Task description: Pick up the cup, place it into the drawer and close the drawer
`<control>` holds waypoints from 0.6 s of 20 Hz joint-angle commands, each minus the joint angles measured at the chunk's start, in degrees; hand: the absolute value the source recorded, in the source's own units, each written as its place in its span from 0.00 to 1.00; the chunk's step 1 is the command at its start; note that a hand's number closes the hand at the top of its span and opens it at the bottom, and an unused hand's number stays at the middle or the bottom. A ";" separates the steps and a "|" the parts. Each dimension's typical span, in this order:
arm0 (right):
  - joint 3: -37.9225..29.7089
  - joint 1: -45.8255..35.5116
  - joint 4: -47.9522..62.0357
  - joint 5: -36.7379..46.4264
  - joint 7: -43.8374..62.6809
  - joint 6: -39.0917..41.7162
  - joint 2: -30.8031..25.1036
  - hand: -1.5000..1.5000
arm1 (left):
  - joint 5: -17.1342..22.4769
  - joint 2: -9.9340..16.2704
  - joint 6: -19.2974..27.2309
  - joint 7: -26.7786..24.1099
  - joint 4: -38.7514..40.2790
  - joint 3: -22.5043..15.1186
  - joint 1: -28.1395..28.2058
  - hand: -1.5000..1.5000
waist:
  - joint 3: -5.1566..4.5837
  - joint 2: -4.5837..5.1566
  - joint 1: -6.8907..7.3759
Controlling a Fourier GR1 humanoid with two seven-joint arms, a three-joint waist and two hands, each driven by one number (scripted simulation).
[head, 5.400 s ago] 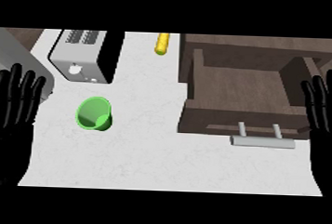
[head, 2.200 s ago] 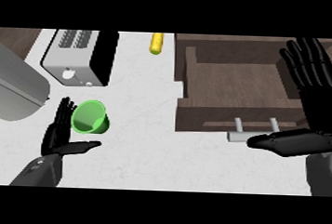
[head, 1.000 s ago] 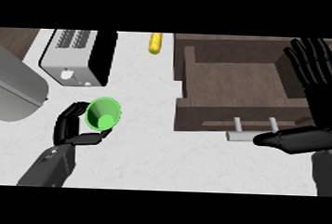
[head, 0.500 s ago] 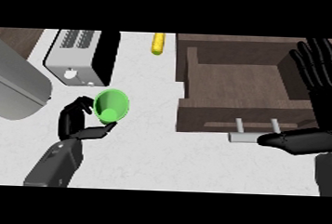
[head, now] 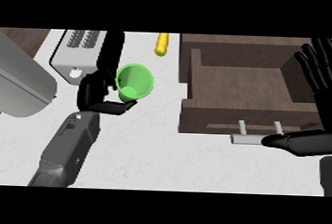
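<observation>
Partly hidden green cup [head: 134, 81] gripped in curled left hand [head: 100, 94], right hand [head: 318, 110] spread, forearm cropped

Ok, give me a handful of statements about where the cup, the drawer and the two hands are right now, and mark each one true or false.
1. The left hand is curled round the green cup. True.
2. The cup already sits inside the drawer. False: it is held over the white counter, left of the drawer.
3. The drawer is open. True: its inside shows from above.
4. The right hand grips the drawer's handle. False: its fingers are straight and it shows at the drawer's right side.
5. A yellow object lies on the counter beyond the cup. True.
</observation>
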 commanded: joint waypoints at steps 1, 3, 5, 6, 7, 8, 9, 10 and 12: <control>-0.31 -0.90 2.65 0.67 -1.73 0.29 -0.21 0.00 | -0.53 -1.33 0.13 6.19 -7.40 -3.09 -3.52 1.00 | 0.04 -0.09 0.60; -2.37 0.13 2.28 -1.32 -1.15 1.43 -1.63 0.00 | 0.38 -3.64 1.30 12.41 -10.14 -3.87 -8.04 1.00 | 0.08 -0.27 0.53; 0.36 0.38 -1.51 0.59 1.05 -0.36 -0.03 0.00 | 2.48 -4.73 5.72 16.83 -11.64 -6.63 -11.03 1.00 | 0.03 -0.33 -0.22; -1.82 -1.46 0.24 -0.95 1.53 -0.14 -1.23 0.00 | 1.81 -4.75 4.54 20.13 -14.83 -5.71 -11.08 1.00 | 0.03 -0.22 0.37; 1.01 0.03 1.07 2.00 -0.31 -0.99 0.83 0.00 | 1.97 -4.78 7.99 22.37 -14.24 -6.65 -15.30 1.00 | 0.04 -0.15 0.04; 0.50 0.68 1.44 1.69 -1.40 -0.23 0.41 0.00 | 3.57 -4.79 9.56 24.64 -15.00 -9.47 -16.18 1.00 | 0.04 -0.20 -0.27; -0.80 -0.67 1.93 0.94 -1.55 -1.22 0.66 0.00 | 1.93 -4.81 9.59 27.82 -16.86 -7.24 -17.14 1.00 | 0.03 -0.06 0.18; -0.83 -0.93 0.21 0.57 1.33 -0.85 -0.56 0.00 | 1.14 -4.82 9.82 31.28 -18.27 -8.12 -18.79 1.00 | 0.02 -0.21 0.21; 0.55 1.01 1.28 2.12 -3.09 -0.67 1.18 0.00 | 5.39 -4.83 14.59 31.04 -17.46 -13.52 -19.22 1.00 | 0.00 0.11 -0.70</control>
